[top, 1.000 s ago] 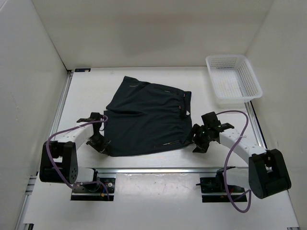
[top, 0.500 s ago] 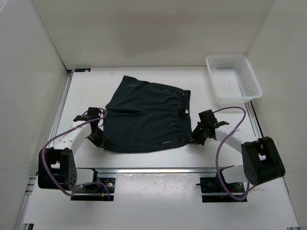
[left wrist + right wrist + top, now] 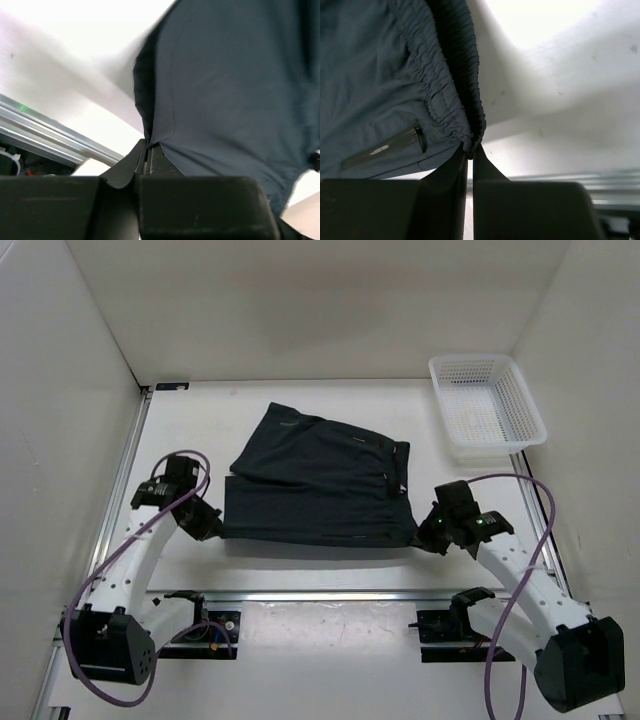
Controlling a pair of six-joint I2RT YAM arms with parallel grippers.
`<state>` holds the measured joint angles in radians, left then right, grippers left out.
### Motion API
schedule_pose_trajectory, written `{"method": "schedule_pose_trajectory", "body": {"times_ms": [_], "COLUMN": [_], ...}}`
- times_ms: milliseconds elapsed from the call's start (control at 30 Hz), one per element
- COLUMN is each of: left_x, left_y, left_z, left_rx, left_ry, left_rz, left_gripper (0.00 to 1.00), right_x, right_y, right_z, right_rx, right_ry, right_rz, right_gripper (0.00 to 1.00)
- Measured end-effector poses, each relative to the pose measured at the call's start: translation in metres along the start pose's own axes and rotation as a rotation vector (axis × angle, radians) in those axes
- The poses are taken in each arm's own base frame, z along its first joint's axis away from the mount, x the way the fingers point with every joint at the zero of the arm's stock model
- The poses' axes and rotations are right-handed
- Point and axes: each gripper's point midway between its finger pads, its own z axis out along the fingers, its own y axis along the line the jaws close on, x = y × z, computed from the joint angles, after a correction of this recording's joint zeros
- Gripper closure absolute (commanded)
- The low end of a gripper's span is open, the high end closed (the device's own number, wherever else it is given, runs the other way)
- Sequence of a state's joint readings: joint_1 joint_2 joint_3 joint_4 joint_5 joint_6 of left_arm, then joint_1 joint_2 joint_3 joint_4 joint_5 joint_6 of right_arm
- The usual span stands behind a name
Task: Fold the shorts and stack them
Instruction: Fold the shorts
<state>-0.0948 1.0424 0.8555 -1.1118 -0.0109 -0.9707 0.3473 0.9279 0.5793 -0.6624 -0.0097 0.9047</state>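
Note:
The dark navy shorts (image 3: 320,480) are spread over the middle of the white table, their near edge lifted and stretched between my two grippers. My left gripper (image 3: 212,527) is shut on the near left corner of the shorts (image 3: 230,90), the cloth pinched between its fingertips (image 3: 156,152). Over at the near right corner, my right gripper (image 3: 424,533) is shut on the gathered elastic waistband (image 3: 451,95). A small pocket zip (image 3: 420,137) shows just beside that grip.
A white mesh basket (image 3: 487,405) stands at the back right corner of the table. White walls enclose the left, back and right sides. A metal rail (image 3: 330,595) runs along the near edge, between the two arm bases.
My right gripper has shut on the waistband corner. Both arms have lifted the near edge and pulled it taut, moving outward, so the shorts now look flatter and wider.

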Motion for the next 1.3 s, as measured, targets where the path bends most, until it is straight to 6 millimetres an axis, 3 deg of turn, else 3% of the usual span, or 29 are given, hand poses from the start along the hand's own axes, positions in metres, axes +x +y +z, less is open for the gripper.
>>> {"method": "schedule_pose_trajectory", "body": {"times_ms": [133,267,400,567,800,867,900,933,967,1000,1033,1067,1167,1300], "left_x": [-0.033,-0.082,-0.123,-0.164,-0.198,-0.208,-0.212,-0.215,-0.219,-0.224,-0.228,-0.231,-0.232,-0.231], "left_y": [-0.047,-0.114,-0.171,-0.229,-0.299,-0.325,-0.337,-0.345,-0.355,-0.363,-0.37,-0.373,-0.366,-0.338], "left_z": [-0.03,-0.054,-0.058,-0.039,-0.005,0.007,0.015,0.025,0.035,0.046,0.058,0.07,0.098,0.105], "left_rx": [0.061,0.138,0.175,0.2,0.291,0.357,0.391,0.41,0.436,0.456,0.472,0.478,0.452,0.395], "left_ry": [-0.044,-0.117,-0.164,-0.2,-0.225,-0.243,-0.251,-0.253,-0.261,-0.274,-0.283,-0.284,-0.256,-0.225], "left_rz": [0.052,0.125,0.187,0.239,0.302,0.317,0.322,0.325,0.329,0.333,0.331,0.331,0.326,0.352], "left_gripper": [0.9,0.9,0.9,0.9,0.9,0.9,0.9,0.75,0.52,0.23,0.0,0.0,0.0,0.0], "right_x": [-0.009,-0.045,-0.085,-0.139,-0.203,-0.22,-0.229,-0.24,-0.248,-0.257,-0.264,-0.271,-0.268,-0.246], "right_y": [0.006,0.039,0.069,0.1,0.116,0.119,0.122,0.125,0.129,0.132,0.135,0.137,0.134,0.126], "right_z": [-0.016,-0.024,-0.028,-0.015,0.025,0.038,0.045,0.053,0.062,0.069,0.075,0.081,0.084,0.076], "right_rx": [0.031,0.04,0.04,0.066,0.115,0.121,0.123,0.122,0.12,0.118,0.113,0.111,0.119,0.114], "right_ry": [-0.003,-0.058,-0.147,-0.22,-0.24,-0.239,-0.239,-0.241,-0.237,-0.233,-0.233,-0.235,-0.209,-0.179], "right_rz": [-0.021,-0.053,-0.088,-0.104,-0.074,-0.062,-0.058,-0.055,-0.054,-0.063,-0.07,-0.08,-0.102,-0.13], "right_gripper": [1.0,1.0,1.0,1.0,1.0,0.91,0.75,0.31,0.19,0.12,0.07,0.02,0.02,0.02]}}
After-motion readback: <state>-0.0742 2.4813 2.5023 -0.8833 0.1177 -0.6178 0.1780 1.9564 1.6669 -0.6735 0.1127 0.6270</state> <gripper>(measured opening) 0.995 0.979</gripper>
